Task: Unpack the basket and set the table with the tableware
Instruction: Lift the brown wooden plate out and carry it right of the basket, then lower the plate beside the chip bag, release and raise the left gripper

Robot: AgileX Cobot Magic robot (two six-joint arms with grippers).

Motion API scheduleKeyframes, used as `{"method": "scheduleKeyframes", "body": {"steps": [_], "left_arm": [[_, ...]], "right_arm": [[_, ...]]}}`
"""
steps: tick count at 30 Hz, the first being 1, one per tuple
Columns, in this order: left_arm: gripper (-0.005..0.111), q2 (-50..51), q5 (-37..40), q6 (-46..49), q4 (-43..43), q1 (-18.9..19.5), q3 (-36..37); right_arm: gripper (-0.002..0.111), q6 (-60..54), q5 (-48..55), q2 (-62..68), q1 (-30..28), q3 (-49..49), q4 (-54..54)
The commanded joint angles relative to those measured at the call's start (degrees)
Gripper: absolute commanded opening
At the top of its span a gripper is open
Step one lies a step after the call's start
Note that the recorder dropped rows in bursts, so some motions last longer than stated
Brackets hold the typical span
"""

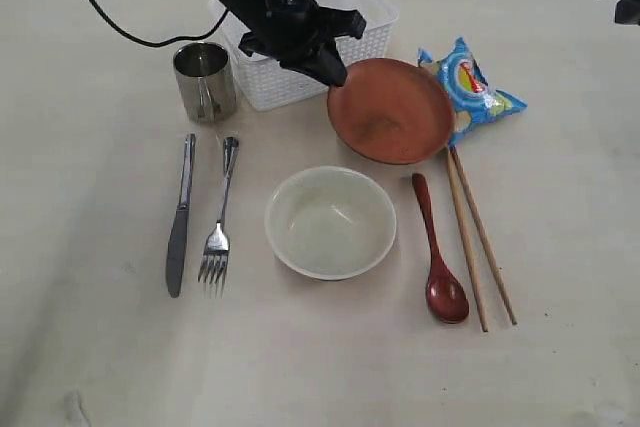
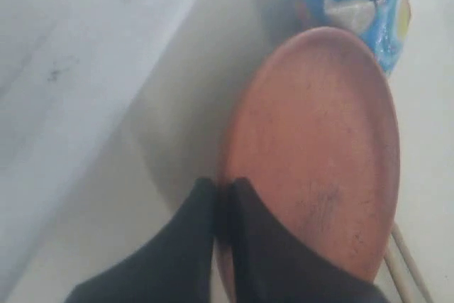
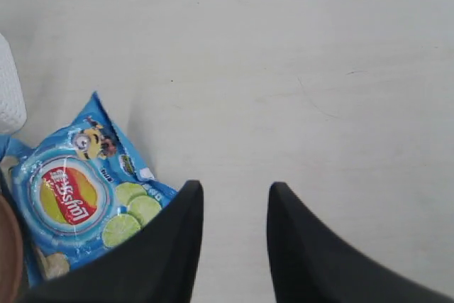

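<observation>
Plate (image 1: 395, 112) — round, shallow, reddish-brown, faintly scuffed.

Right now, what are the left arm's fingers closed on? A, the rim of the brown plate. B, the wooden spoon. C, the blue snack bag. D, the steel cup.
A: in the left wrist view the left fingers are pinched together on the rim of the brown plate. In the exterior view the steel cup and wooden spoon lie away from that arm.
</observation>
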Motion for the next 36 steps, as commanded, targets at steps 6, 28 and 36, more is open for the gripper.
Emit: {"method": "scheduleKeyframes", "body": {"steps": [6, 28, 36], "left_arm": [[0.000, -0.50, -5.11, 0.16, -0.24, -0.19, 0.21], [0.000, -0.50, -9.09, -4.10, 8.91, -0.19, 0.21], [0.000, -0.50, -7.15, -4.19, 8.68, -0.19, 0.21]], "right_arm": [[0.030, -0.20, 0.02, -0.41, -0.28, 0.21, 0.46], [0.030, -0.03, 0.02, -0.41, -0.28, 0.21, 0.68], [0.030, -0.03, 0.02, -0.41, -0.28, 0.21, 0.89]]}}
